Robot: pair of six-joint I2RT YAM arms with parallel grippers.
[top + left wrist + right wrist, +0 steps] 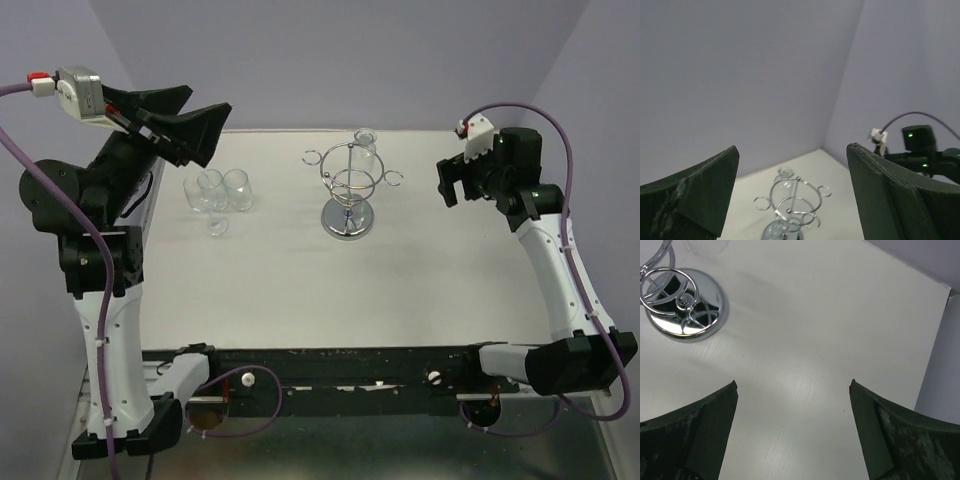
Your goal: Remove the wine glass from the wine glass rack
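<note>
On the table (300,290), three loose glasses (218,192) stand left of the wine glass rack (347,195) and show only from above. The right gripper (447,183), right of the rack, and the raised left gripper (208,98), to its left, both have their fingers spread wide and empty. The wine glass (365,143) hangs at the rack's far side.

No legible text anywhere.

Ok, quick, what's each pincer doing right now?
Left pincer: open, holding nothing.
Right pincer: open, holding nothing.
</note>
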